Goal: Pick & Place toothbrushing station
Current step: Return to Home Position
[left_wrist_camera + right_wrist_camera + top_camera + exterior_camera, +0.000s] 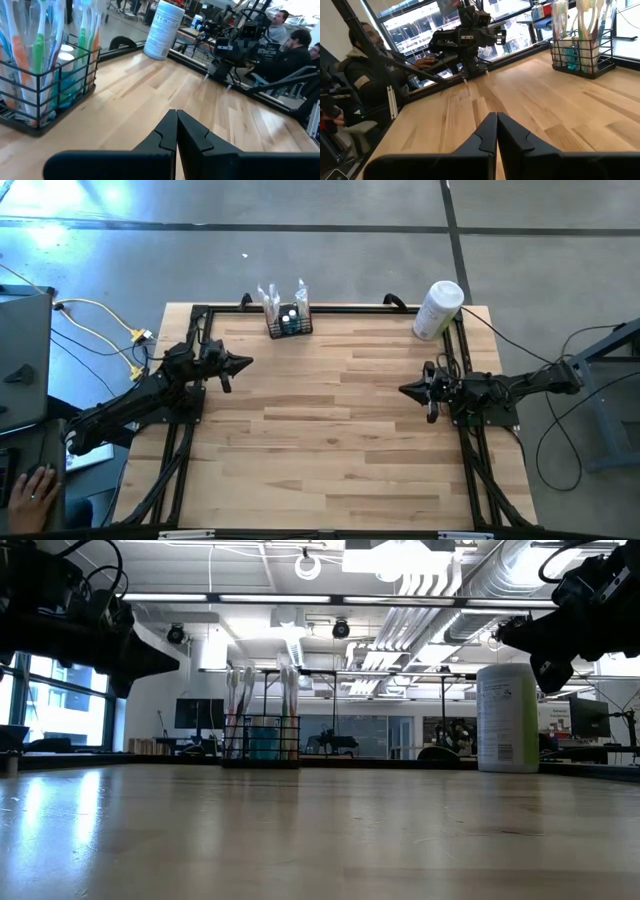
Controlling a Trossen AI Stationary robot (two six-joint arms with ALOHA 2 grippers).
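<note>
The toothbrushing station (288, 323) is a small black wire rack with wrapped toothbrushes standing in it. Its base rests on the table near the far edge, left of the middle; it also shows in the low view (262, 740), the left wrist view (45, 75) and the right wrist view (582, 42). My left gripper (248, 362) is shut, held level above the table's left side, empty. My right gripper (403, 390) is shut, level above the right side, empty. The two point toward each other across the bare middle of the table.
A tall white cylindrical container (438, 309) stands at the table's far right corner. A black frame (330, 308) runs along the table's edges. Yellow cables (100, 330) lie left of the table. People sit beyond the table (295, 42) (362, 55).
</note>
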